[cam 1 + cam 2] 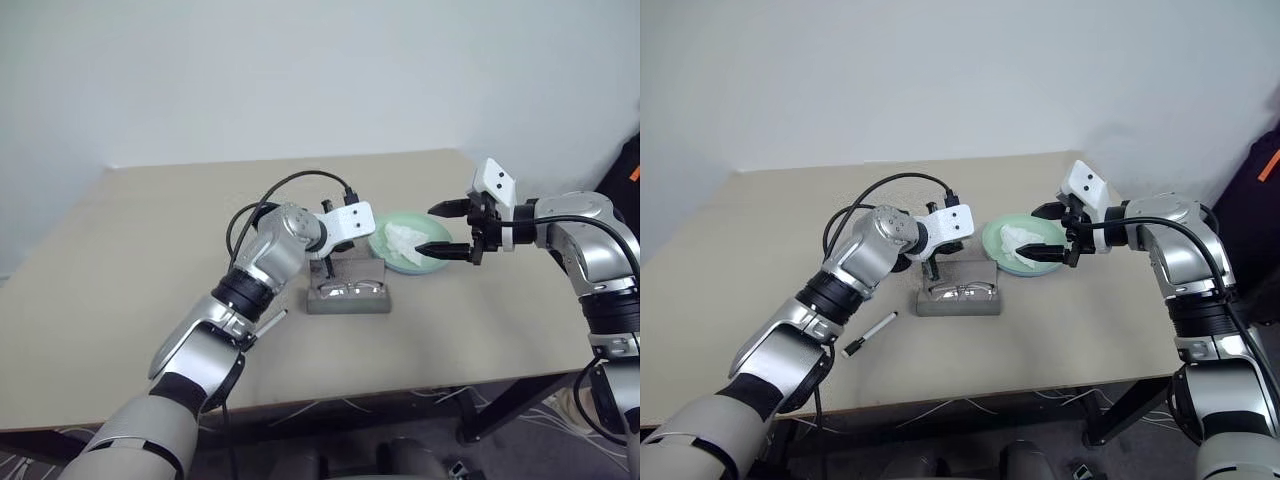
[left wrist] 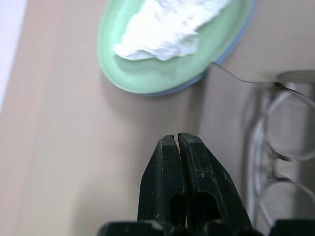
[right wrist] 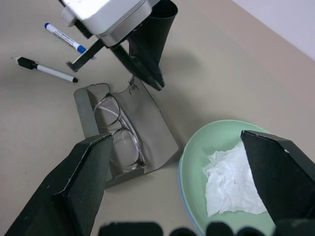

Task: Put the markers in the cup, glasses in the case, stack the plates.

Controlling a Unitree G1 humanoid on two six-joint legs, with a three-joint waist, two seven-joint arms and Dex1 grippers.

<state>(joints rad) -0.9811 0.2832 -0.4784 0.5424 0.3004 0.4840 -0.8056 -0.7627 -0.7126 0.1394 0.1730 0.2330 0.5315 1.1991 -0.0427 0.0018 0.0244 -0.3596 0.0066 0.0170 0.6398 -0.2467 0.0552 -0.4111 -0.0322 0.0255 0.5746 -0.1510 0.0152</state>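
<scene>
Although the glasses point(image 3: 118, 135) already lie in the open gray case point(image 3: 157, 132) and the green plate point(image 3: 216, 142) sits stacked on the blue one, you still have both markers point(image 3: 47, 70) loose on the counter point(image 1: 120, 300), apart from the cup point(image 3: 160, 24). Your left gripper point(image 2: 179, 162) is pinched shut, empty; your right gripper point(image 1: 447, 230) hangs wide over the plates, holding nothing.

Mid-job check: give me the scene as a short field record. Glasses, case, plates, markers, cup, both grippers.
glasses: lying in the open case
case lid: not yet closed
plates: green plate stacked on the blue plate
tissue: crumpled, on the green plate
markers: blue-capped marker and black-capped marker on the table, not in the cup
cup: behind the left gripper
left gripper: shut, empty, above the case
right gripper: open, over the plates
</scene>
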